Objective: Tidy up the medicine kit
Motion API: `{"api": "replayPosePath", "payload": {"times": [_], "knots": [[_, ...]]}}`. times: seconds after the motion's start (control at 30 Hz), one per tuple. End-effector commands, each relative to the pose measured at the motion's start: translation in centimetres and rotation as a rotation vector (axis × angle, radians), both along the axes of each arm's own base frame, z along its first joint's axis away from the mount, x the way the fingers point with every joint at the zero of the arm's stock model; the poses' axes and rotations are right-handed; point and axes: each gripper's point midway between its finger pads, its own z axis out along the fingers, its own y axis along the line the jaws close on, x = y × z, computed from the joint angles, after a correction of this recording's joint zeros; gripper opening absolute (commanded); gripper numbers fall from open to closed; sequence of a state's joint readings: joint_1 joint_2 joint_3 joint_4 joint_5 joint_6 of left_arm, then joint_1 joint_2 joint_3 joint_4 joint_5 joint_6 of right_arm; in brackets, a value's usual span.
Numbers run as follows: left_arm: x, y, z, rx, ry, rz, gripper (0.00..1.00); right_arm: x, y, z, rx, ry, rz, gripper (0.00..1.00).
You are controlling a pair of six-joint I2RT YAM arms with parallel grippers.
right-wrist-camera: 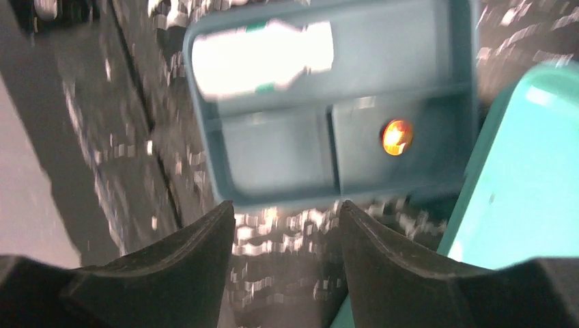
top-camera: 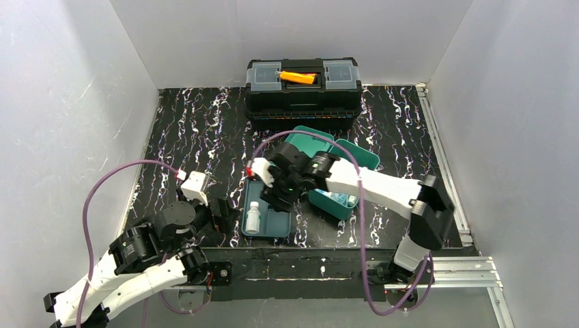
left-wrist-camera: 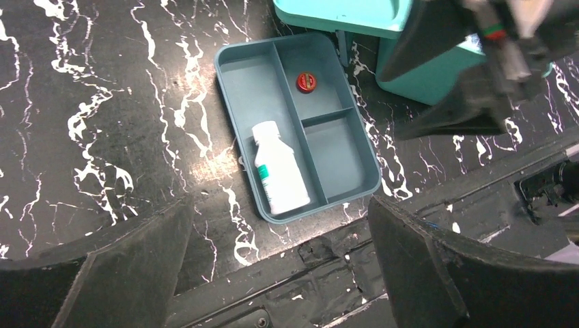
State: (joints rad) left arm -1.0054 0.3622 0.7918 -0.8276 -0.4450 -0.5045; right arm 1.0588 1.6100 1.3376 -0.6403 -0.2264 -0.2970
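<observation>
Medicine kit (top-camera: pixel 358 156) stands open mid-table, with its one inner tray (left-wrist-camera: pixel 341 154) just beside it. Of the tray's three compartments, the long one holds one white bottle (left-wrist-camera: pixel 278 171) and another one small red disc (left-wrist-camera: pixel 306 82). Left gripper (left-wrist-camera: pixel 278 203) and right gripper (right-wrist-camera: pixel 285 208) both have jaws parted, grasping nothing. One black toolbox (top-camera: pixel 303 89) stands behind.

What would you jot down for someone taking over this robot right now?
Left claw: open, empty, near the divider tray.
Right claw: open, empty, above that tray.
The tray sits on the table beside the open medicine kit.
Done: white bottle lies in the long compartment, small red cap in a small one.
Left: one compartment empty; tray not in the kit.
</observation>
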Motion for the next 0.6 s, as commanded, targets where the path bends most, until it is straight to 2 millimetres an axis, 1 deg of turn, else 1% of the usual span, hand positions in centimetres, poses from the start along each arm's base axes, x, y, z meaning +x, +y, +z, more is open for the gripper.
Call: {"api": "replayPosePath", "payload": {"times": [0.0, 0.17, 0.3, 0.47, 0.57], "knots": [[0.4, 2.1, 1.0, -0.019, -0.042, 0.092, 1.00, 1.8, 6.2, 0.5, 0.061, 0.040, -0.234, 0.65], [0.2, 2.7, 1.3, -0.046, -0.055, 0.114, 1.00, 2.5, 7.6, -1.6, 0.050, 0.139, -0.487, 0.65], [0.2, 3.2, 1.5, -0.062, -0.063, 0.133, 1.00, 3.3, 7.8, -2.8, 0.068, 0.122, -0.651, 0.65], [0.2, 3.4, 1.6, -0.075, -0.068, 0.141, 0.99, 4.1, 7.1, -4.1, 0.061, 0.135, -0.851, 0.64], [0.1, 3.5, 1.5, -0.074, -0.064, 0.145, 0.99, 4.0, 6.8, -5.2, 0.040, 0.140, -0.928, 0.64]]}}
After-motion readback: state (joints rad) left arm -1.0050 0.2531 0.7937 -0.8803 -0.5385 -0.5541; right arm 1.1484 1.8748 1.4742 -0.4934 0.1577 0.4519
